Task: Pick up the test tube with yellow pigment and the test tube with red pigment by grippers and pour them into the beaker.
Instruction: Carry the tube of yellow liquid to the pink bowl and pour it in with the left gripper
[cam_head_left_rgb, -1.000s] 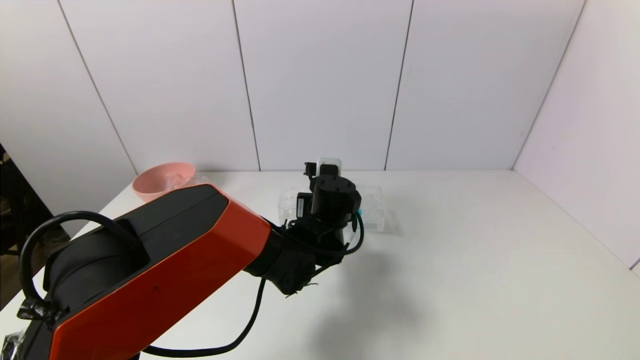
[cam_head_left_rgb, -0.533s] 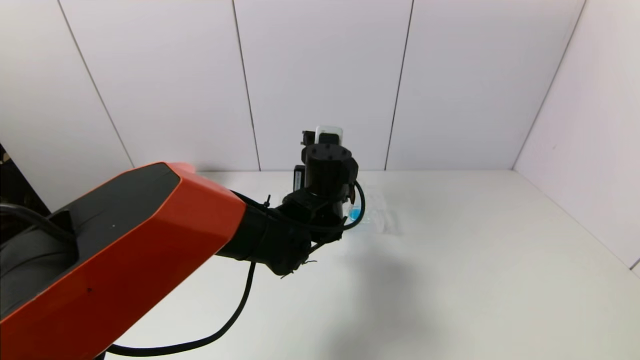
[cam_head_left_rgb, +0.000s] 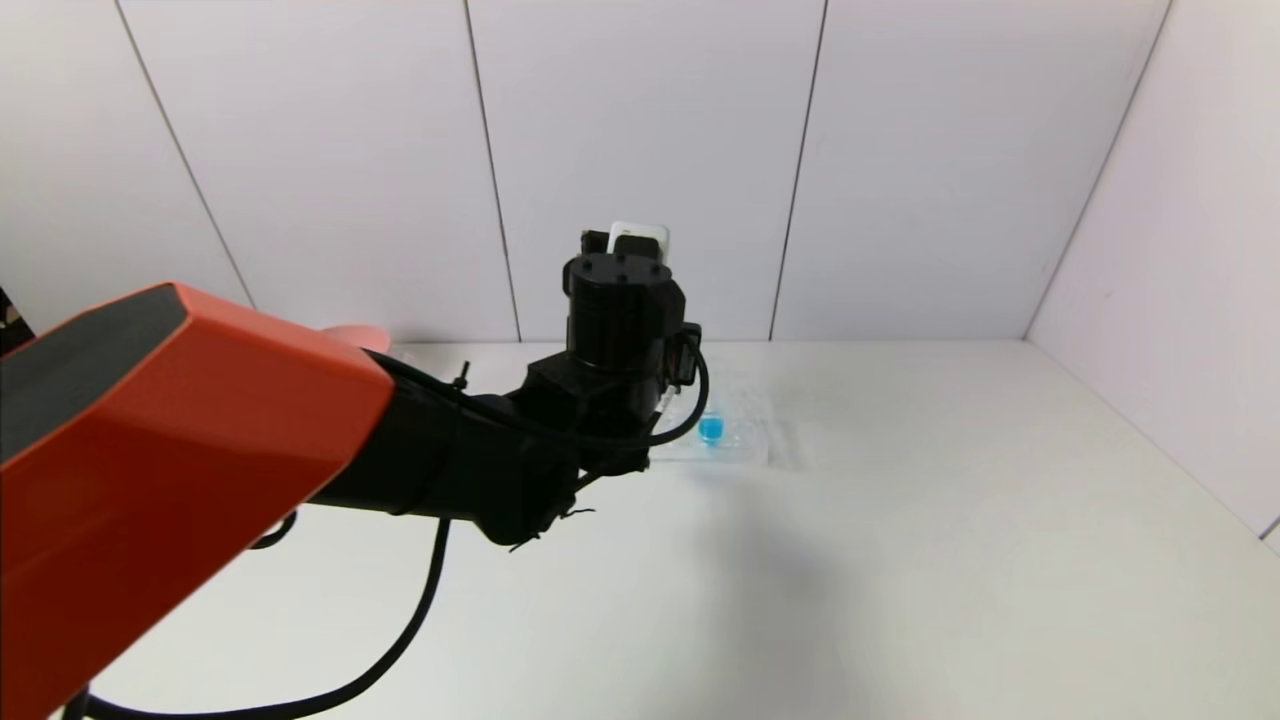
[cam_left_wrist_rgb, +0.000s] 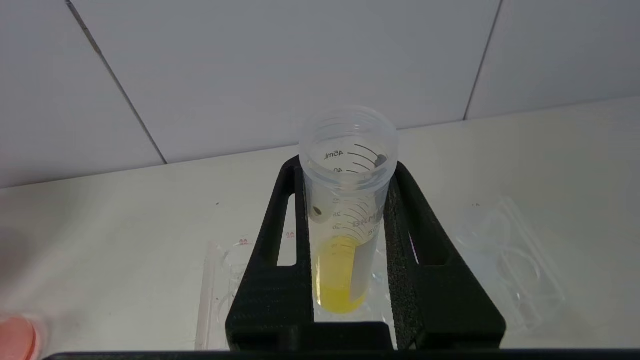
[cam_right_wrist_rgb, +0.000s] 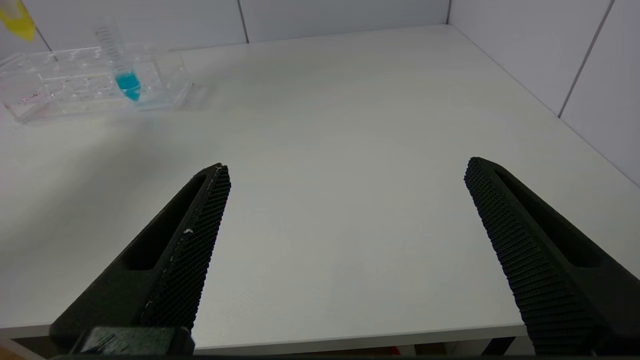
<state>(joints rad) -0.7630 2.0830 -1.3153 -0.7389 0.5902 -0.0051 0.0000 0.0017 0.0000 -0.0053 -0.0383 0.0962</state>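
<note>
My left gripper (cam_left_wrist_rgb: 345, 167) is shut on the test tube with yellow pigment (cam_left_wrist_rgb: 344, 250) and holds it upright in the air above the clear rack (cam_left_wrist_rgb: 515, 260). In the head view the left wrist (cam_head_left_rgb: 622, 310) hides the tube and the fingers. The tube's yellow tip shows far off in the right wrist view (cam_right_wrist_rgb: 16, 22). My right gripper (cam_right_wrist_rgb: 347, 170) is open and empty, low over the table's front edge. The test tube with red pigment is not in view. I cannot make out the beaker; the left arm covers that side of the table.
A tube with a blue tip (cam_head_left_rgb: 711, 428) stands in the clear rack (cam_head_left_rgb: 752, 440) at the back middle; it also shows in the right wrist view (cam_right_wrist_rgb: 125, 70). A pink bowl (cam_head_left_rgb: 352, 334) peeks out behind the left arm. White walls close the back and right.
My left arm has risen and swung a little left, lifting the gripper away from the rack. The blue tube, partly hidden before, now shows more clearly.
</note>
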